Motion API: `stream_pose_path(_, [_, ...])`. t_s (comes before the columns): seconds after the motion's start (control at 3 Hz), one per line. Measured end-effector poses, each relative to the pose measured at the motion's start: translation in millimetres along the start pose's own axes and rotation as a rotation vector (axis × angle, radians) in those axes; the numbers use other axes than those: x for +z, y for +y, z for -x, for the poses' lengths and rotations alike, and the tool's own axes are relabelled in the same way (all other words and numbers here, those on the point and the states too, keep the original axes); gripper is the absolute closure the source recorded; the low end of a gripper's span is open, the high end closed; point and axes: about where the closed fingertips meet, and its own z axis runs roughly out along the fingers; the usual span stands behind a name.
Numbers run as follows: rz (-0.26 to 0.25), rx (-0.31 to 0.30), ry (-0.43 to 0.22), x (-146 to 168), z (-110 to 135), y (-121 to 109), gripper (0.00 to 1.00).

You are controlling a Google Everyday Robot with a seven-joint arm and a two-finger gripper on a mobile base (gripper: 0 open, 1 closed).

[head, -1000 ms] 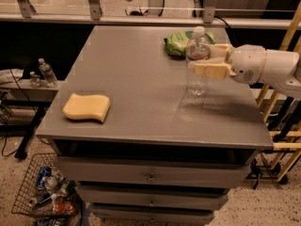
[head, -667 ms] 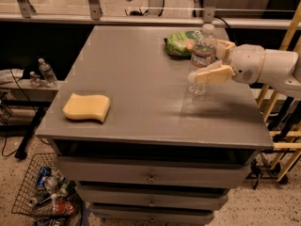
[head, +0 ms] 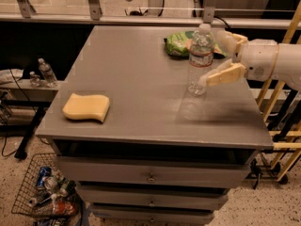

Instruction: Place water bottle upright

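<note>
One water bottle [head: 200, 55] far right on one grey table [head: 136, 79], one gripper [head: 217, 56] just right of it with fingers spread, one yellow sponge [head: 86, 107] near left, one green bag [head: 178, 44] far right, two small bottles [head: 42, 73] off left, one wire basket [head: 35, 192] near left

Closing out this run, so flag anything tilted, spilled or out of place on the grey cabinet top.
Nothing stands out. The water bottle stands upright, cap on, with no spill around it. The gripper is open beside it, near the cabinet's edge. The yellow sponge and green packet lie flat.
</note>
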Motion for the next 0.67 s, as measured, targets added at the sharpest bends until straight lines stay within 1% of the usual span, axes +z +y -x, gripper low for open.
stream_pose_path(0.33, [-0.059,-0.028,0.037,-40,12,1,0.00])
stream_pose_path(0.67, [-0.118,-0.026,0.054,-81,17,-2,0.00])
